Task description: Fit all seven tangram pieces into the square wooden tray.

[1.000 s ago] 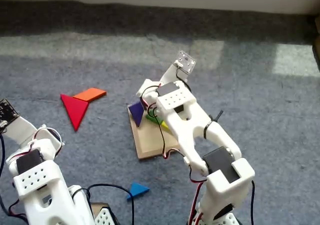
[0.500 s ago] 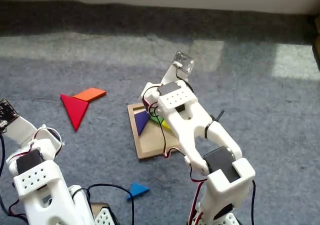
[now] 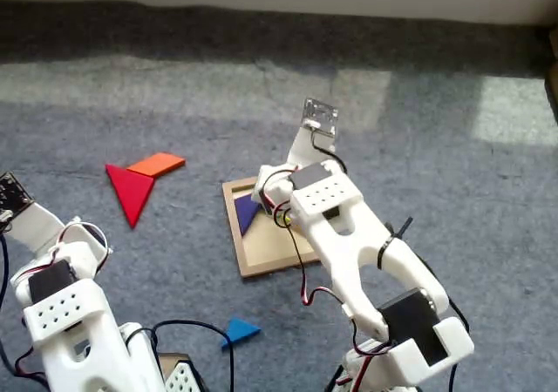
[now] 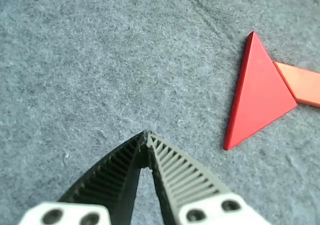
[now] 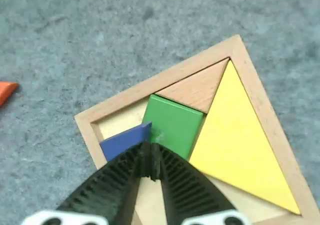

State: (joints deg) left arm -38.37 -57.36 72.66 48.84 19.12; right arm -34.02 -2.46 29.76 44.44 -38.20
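The fingers point(image 5: 117, 185) of the right gripper point(image 5: 150, 154) are pressed nearly together, holding nothing, at the edge of the dark blue piece point(image 5: 122, 141). That piece reaches into one corner of the square wooden tray point(image 5: 165, 80), with its tip against the green square point(image 5: 172, 125). Just beside the green square lies the large yellow triangle point(image 5: 240, 130), flat along one side of the tray. A wood-brown triangle point(image 5: 195, 90) fills the space between those two and the rim. Paler tray floor shows under the fingers.

The fingers point(image 4: 180, 170) of the left gripper point(image 4: 146, 140) are closed tip to tip with nothing between them, hanging over the grey carpet point(image 4: 100, 60). Near them the red triangle point(image 4: 257, 92) lies flat on the carpet, and the orange piece point(image 4: 300, 85) touches one of its edges. In the high view these two lie well apart from the tray. A light blue triangle point(image 3: 240, 329) rests alone on the carpet, close to the arms' bases.
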